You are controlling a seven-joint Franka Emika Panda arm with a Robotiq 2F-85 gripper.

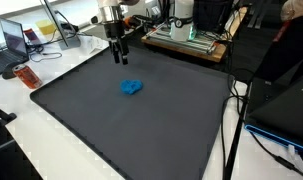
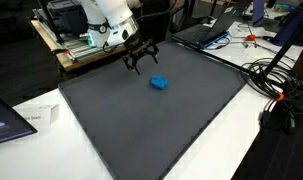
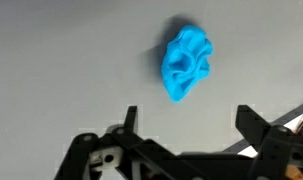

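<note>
A small crumpled blue object (image 1: pixel 131 88) lies on the dark grey mat (image 1: pixel 141 125); it also shows in the other exterior view (image 2: pixel 159 82) and in the wrist view (image 3: pixel 187 64). My gripper (image 1: pixel 119 57) hangs above the mat's far part, a short way from the blue object, and is seen in the other exterior view (image 2: pixel 138 66) too. In the wrist view its two black fingers (image 3: pixel 187 122) stand wide apart with nothing between them. The gripper is open and empty.
The mat covers a white table (image 2: pixel 31 110). A rack with equipment (image 1: pixel 191 35) stands behind the mat. A laptop (image 1: pixel 16 40) and a red object (image 1: pixel 27 77) lie off the mat. Cables (image 2: pixel 276 85) lie beside the mat's edge.
</note>
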